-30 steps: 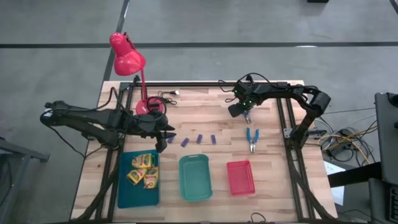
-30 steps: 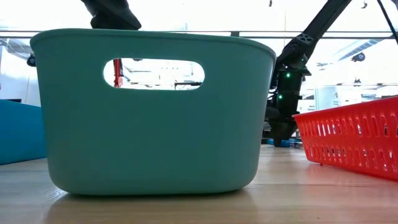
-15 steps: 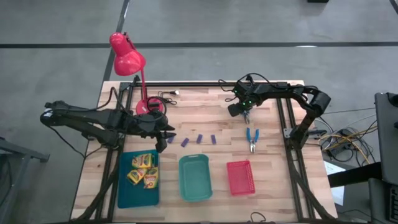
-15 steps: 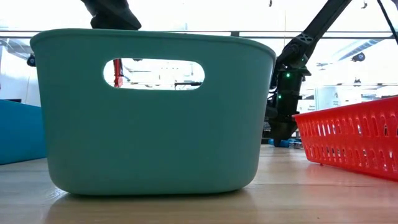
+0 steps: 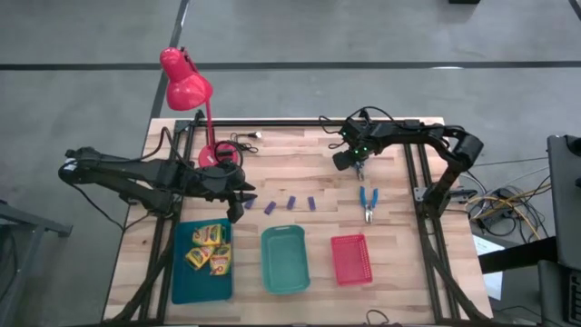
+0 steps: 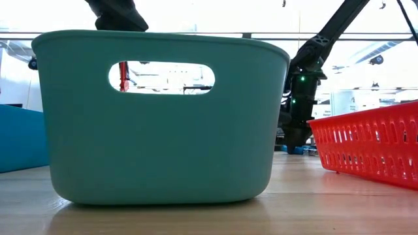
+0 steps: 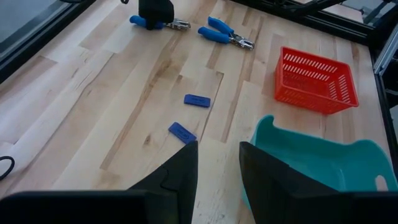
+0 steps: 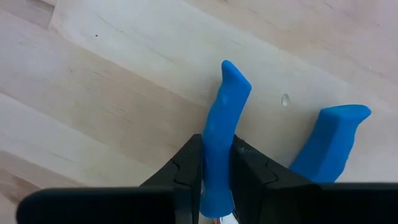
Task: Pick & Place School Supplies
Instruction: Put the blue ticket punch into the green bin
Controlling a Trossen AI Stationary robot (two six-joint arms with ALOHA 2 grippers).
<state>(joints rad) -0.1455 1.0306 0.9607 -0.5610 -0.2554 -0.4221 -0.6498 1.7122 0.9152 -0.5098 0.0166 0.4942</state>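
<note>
right gripper [image 8: 216, 177] jaws closing on one handle of blue-handled plier-like tool [image 8: 219, 143] on wooden worktop [image 5: 399, 195]; next: lift, carry to tray. left gripper [image 7: 217, 165] jaws narrowly parted, empty.

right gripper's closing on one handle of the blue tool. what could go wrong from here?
1. The right gripper pinches only one blue handle of the blue tool; the other handle stays free, so the tool may swing or twist when lifted.
2. The grip sits near one end of that handle, so it could slip out on the way to the red basket.
3. A second blue tool lies on the route and might get bumped.
</note>
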